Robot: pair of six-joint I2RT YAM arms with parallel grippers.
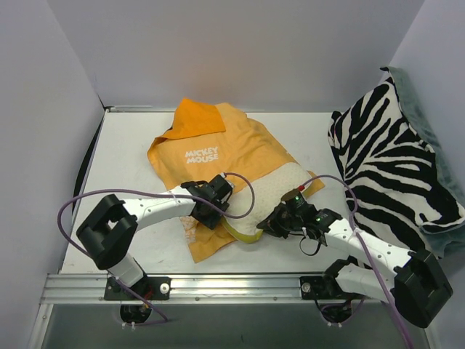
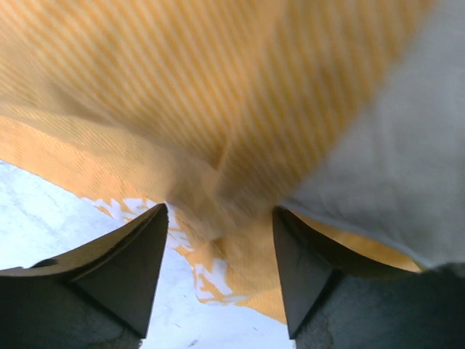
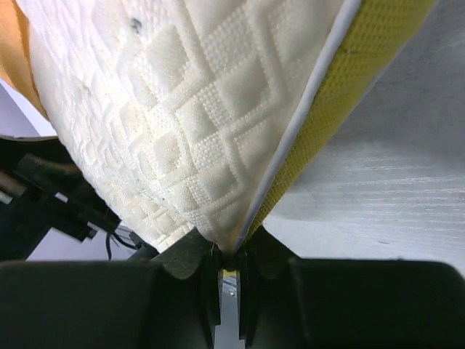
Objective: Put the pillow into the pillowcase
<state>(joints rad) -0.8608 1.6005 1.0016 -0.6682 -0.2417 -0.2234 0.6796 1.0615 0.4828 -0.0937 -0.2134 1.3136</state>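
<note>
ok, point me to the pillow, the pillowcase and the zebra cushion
pillow (image 3: 189, 123), right wrist view, quilted white face.
pillowcase (image 1: 240, 149), top view, orange fabric right of the lettering.
zebra cushion (image 1: 385, 167), top view, striped front.

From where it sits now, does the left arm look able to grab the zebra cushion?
Probably not. The zebra cushion leans at the far right wall, and the right gripper, pinching the pillow, lies across the way. The left gripper is busy at the pillowcase.

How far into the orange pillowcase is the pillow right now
Partly in. The pillow's near end with its yellow-green trim sticks out of the pillowcase, pinched by the right gripper; the rest is hidden under orange fabric.
</note>
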